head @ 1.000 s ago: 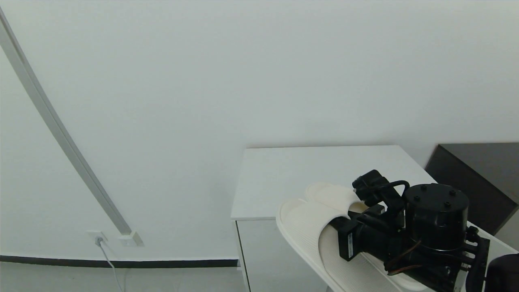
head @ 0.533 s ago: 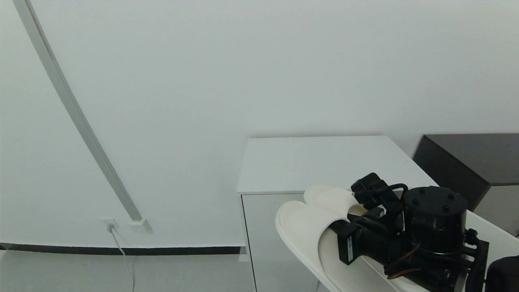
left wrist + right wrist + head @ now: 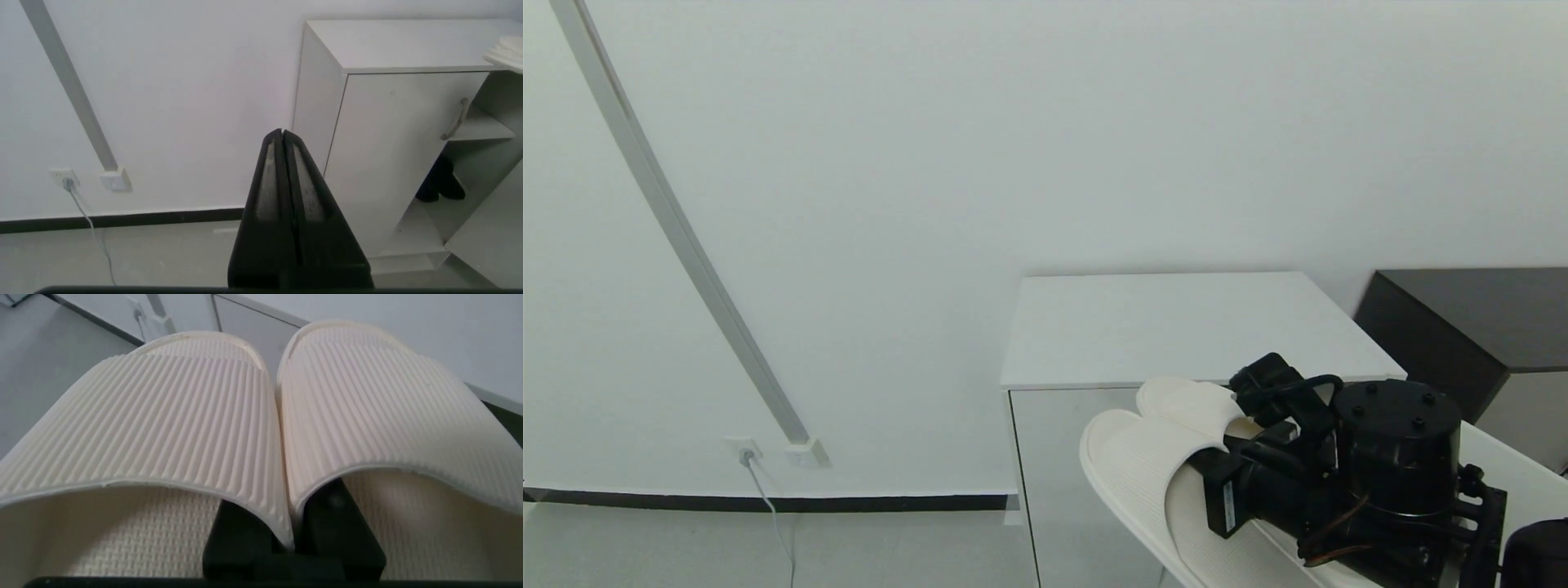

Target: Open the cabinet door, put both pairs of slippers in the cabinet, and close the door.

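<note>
item: pair of slippers (image 3: 1143,465), cream, ribbed uppers, lying side by side with toes pointing away from the robot. held off the floor in front of the cabinet (image 3: 1176,327), about level with its top edge.

holder: right end effector (image 3: 290,535), closed on the slippers; one black finger sits inside each slipper and the two adjoining inner edges of the uppers are pinched between them.

left end effector (image 3: 282,188): closed, both fingers pressed flat together, nothing between them; hangs in the air, off to the side of the cabinet, facing the wall.

cabinet: white, against the wall. left door leaf (image 3: 392,155) closed, slim handle (image 3: 458,119) at its inner edge. right door leaf (image 3: 490,237) swung open toward the robot. inside, a white shelf (image 3: 486,131); in the compartment below it, dark items (image 3: 441,184), too small to identify.

surroundings: dark counter (image 3: 1478,327) just beside the cabinet on the right; grey cable trunking (image 3: 670,229) slanting down the wall; wall socket (image 3: 742,451) with a white cable (image 3: 772,523) dropping to the floor.
</note>
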